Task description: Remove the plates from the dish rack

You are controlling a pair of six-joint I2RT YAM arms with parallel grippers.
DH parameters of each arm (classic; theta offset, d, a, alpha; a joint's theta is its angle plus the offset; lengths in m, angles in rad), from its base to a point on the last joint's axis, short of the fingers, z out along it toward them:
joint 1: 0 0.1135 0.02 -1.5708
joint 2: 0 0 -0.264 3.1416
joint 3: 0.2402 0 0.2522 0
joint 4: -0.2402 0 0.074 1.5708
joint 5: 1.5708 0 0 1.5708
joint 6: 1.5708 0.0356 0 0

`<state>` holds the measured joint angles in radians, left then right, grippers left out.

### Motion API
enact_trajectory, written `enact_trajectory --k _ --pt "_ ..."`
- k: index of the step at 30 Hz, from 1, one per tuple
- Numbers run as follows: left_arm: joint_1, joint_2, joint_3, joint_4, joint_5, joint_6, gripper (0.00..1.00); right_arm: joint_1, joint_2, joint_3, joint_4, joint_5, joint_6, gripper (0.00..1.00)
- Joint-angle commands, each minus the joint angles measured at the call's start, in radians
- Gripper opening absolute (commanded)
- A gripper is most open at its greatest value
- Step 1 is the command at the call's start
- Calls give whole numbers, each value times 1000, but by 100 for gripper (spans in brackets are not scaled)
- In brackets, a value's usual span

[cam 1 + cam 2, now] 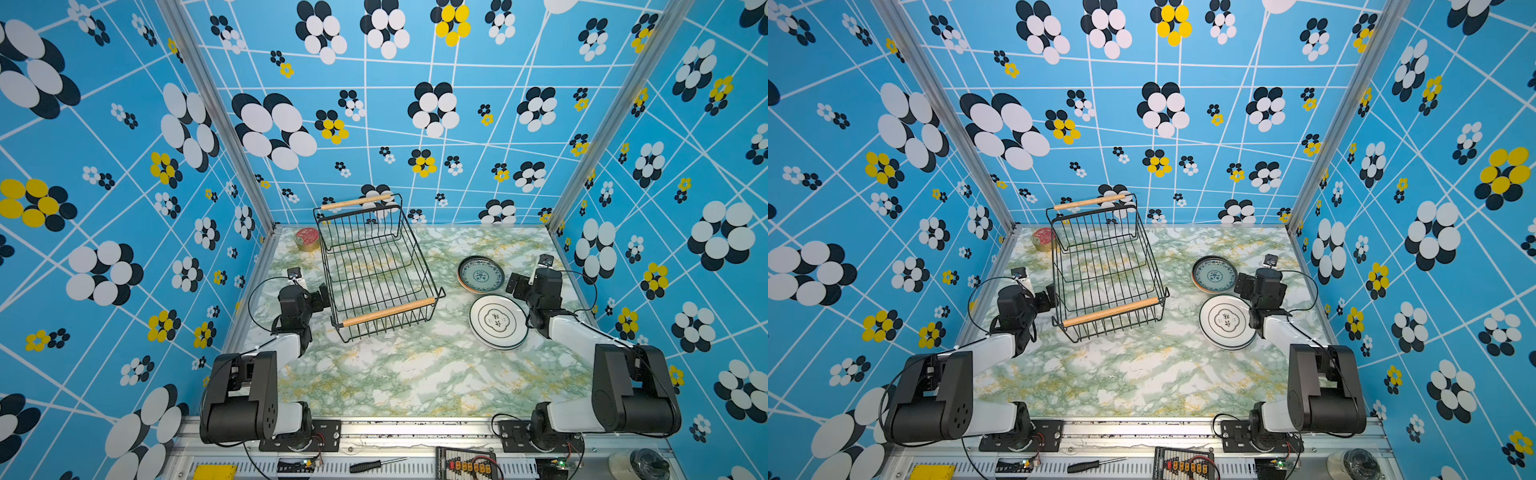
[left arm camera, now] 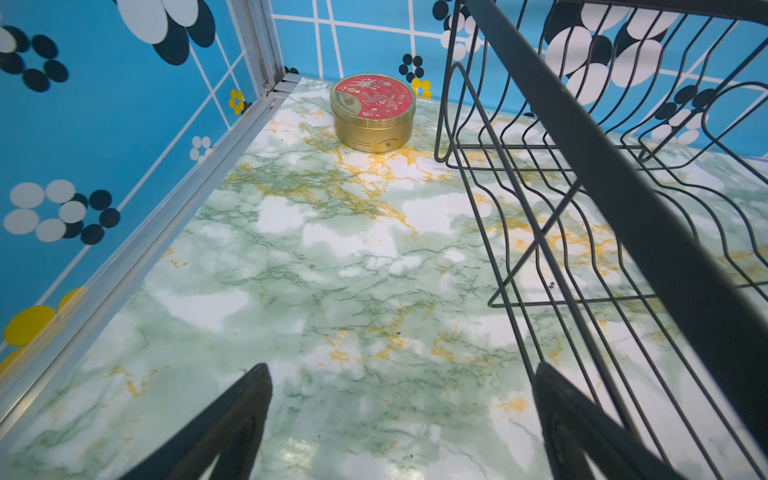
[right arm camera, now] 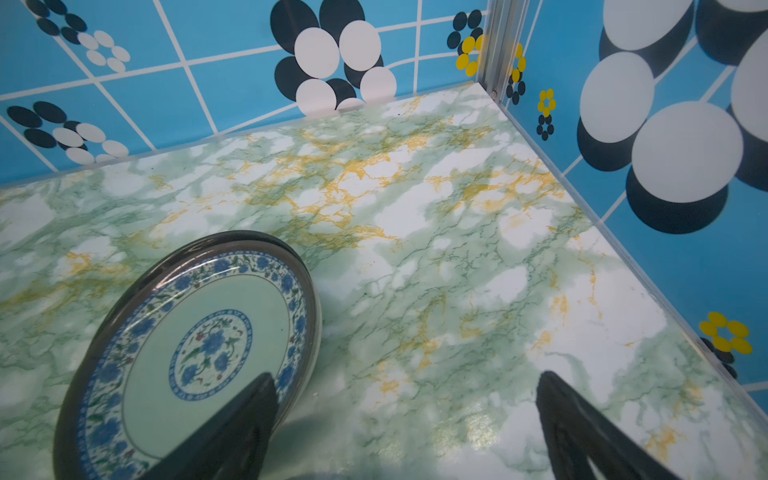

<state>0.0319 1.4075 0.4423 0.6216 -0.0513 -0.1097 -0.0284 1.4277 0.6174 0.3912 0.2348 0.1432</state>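
The dish rack [image 1: 388, 312] [image 1: 1111, 311], a black wire basket with two wooden handles, stands empty at the middle back of the table. To its right lie the plates. A teal-patterned one [image 1: 481, 274] [image 1: 1214, 274] tops a small stack, and a white one with a dark ring and lobed emblem [image 1: 498, 322] [image 1: 1226, 321] tops another. My left gripper [image 1: 322, 297] [image 2: 401, 368] is open beside the rack's left wall [image 2: 606, 183], holding nothing. My right gripper [image 1: 515, 284] [image 3: 405, 374] is open just right of the teal plate [image 3: 199, 332], with one finger over its rim.
A round gold tin with a red lid [image 1: 306, 239] [image 2: 373, 110] sits in the back left corner next to the rack. Blue patterned walls close in three sides. A screwdriver [image 1: 376, 464] and electronics lie on the front rail.
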Motion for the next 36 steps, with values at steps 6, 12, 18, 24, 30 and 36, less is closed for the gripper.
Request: enact_trajectory --k 6,12,18,24,30,36 --pt "-112 48 -10 128 -244 81 99 7 -32 -56 61 -31 -34 99" --pt "-150 104 1 180 -306 116 99 8 -6 -131 216 -71 -62 99" --pt "-146 93 -30 219 -292 108 99 8 99 -266 544 -141 -89 99" --pt "-126 93 -61 264 -232 99 99 11 108 -238 505 -130 -85 99" --pt "-124 143 -89 359 -212 107 99 11 109 -240 511 -130 -86 99" --pt "-122 141 -86 350 -208 103 99 12 109 -236 505 -134 -90 99"
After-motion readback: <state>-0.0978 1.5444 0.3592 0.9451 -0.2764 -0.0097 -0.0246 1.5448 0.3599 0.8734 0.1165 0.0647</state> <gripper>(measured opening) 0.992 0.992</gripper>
